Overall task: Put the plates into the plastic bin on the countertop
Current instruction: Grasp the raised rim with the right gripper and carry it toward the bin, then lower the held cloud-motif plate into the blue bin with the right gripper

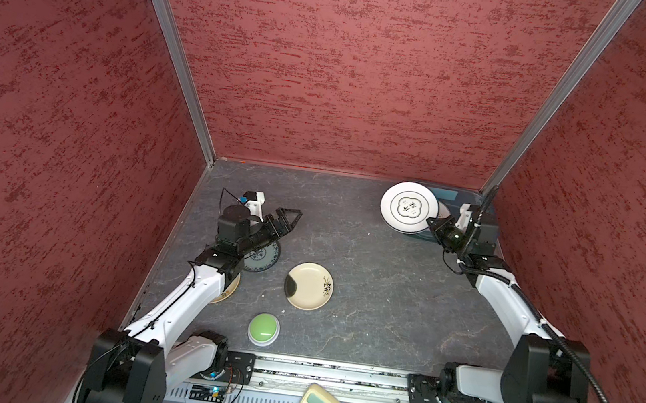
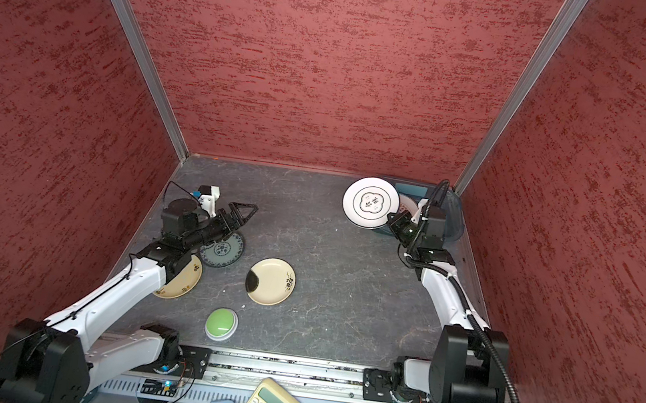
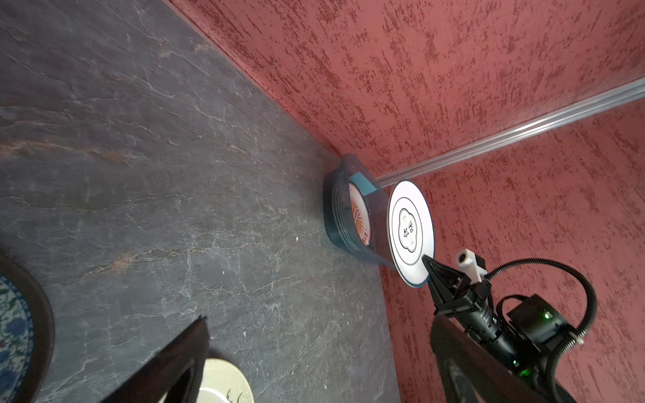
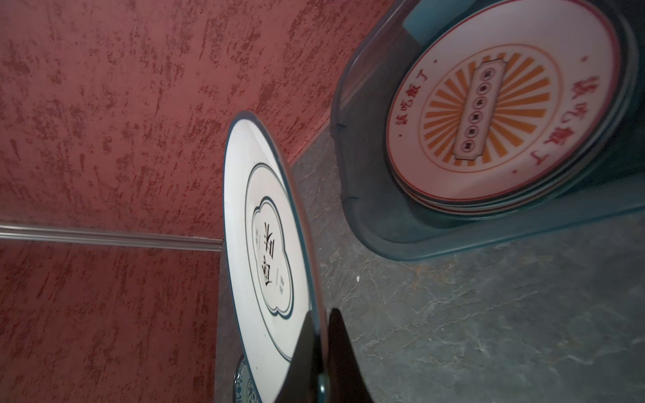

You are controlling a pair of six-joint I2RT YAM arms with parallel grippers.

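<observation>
- White plate with dark-green rim (image 4: 265, 244) was off the countertop (image 1: 367, 266), tilted steeply, just beside the plastic bin (image 3: 330, 213) and not inside it.
- Right gripper (image 4: 321, 335) had its fingers clamped on that plate's rim, one on each face.
- Bin sat in the far right corner, against the red walls. It held a stack of plates, with an orange sunburst plate (image 4: 488, 111) on top.
- Cream-yellow plate (image 1: 308, 286) lay flat mid-counter, well apart from the bin.
- Grey-green patterned plate (image 2: 222, 253) and a second cream plate (image 2: 181, 281) lay on the left, both partly hidden under the left arm.
- Left gripper (image 1: 294, 220) hung above the counter near the patterned plate, fingers spread wide and holding nothing.
- Green dome button (image 1: 264, 328) sat near the front edge.
</observation>
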